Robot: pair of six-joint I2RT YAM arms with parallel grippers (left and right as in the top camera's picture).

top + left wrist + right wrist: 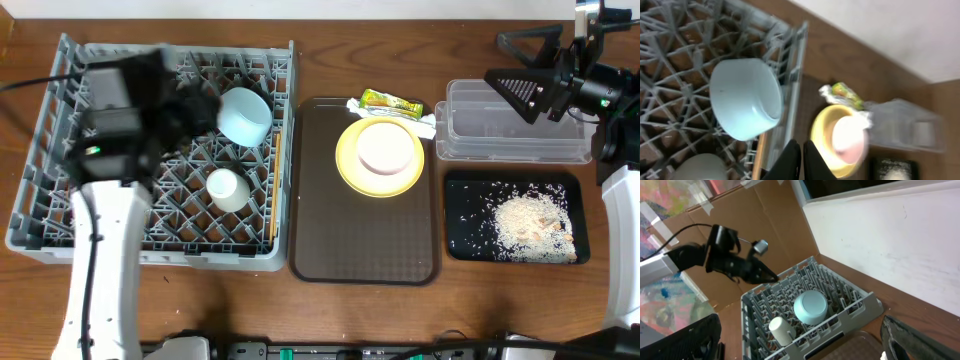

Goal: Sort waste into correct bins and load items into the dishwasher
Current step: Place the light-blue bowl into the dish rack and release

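Presently closed, left pincer (pixel 801 146) hangs over dish rack (pixel 798 55), inside its rim.

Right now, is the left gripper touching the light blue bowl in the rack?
Apart. The right wrist view shows the left gripper shut and empty, with bare pegs of the rack between it and the light blue bowl.

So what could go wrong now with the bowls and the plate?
1. The pink bowl sits on the yellow plate. If the plate gets lifted first, the bowl might slide off.
2. The blue bowl lies tilted on the pegs of the rack, with the shut left tool nearby. A bump could roll it.
3. The wrapper lies right behind the plate, so grabbing it might nudge the plate.
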